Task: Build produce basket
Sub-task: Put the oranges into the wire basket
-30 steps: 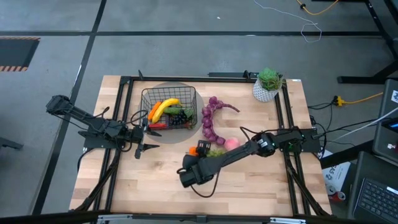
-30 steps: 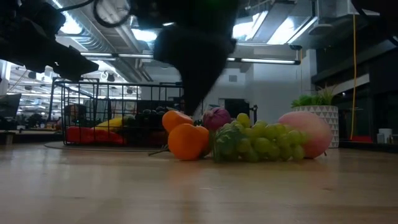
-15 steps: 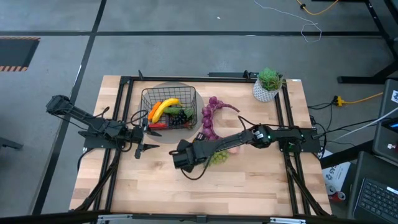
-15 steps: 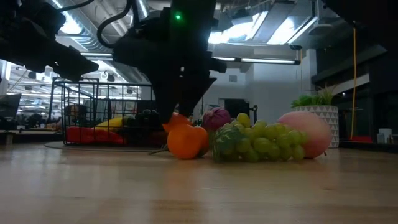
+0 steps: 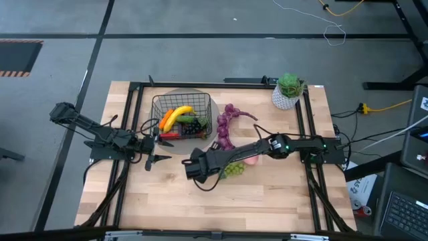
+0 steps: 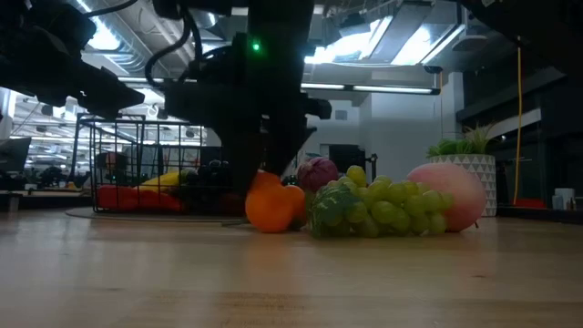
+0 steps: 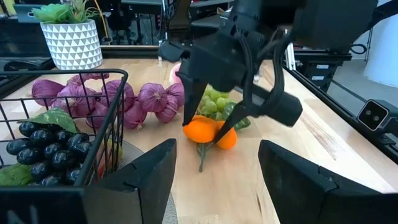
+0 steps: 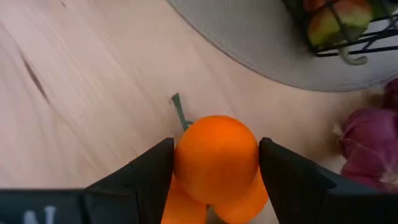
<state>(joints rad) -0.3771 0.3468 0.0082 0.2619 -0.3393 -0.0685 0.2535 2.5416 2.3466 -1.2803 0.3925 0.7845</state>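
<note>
Nearest the front of the counter (image 5: 167, 201), the right end effector (image 8: 214, 163) had dropped over the orange pieces (image 7: 208, 131), fingers spread either side, not clenched. Green grapes (image 6: 378, 208) and a pink peach (image 6: 448, 196) crowded in at its three o'clock, touching. The left end effector (image 5: 158, 148) waited released at nine o'clock. Farther back, purple bulbs (image 5: 224, 127) curved beside the basket (image 5: 181, 115), which held banana, chillies and dark grapes. A potted plant (image 5: 288, 91) stood at the far corner.

Black wire basket (image 5: 182, 115) upright on a grey round mat, holding banana (image 5: 176, 115), dark grapes (image 5: 192, 125), red chillies, beside it purple bulbs (image 5: 223, 127), oranges (image 7: 208, 132), green grapes (image 6: 378, 211), pink peach (image 6: 448, 195) on the table
</note>
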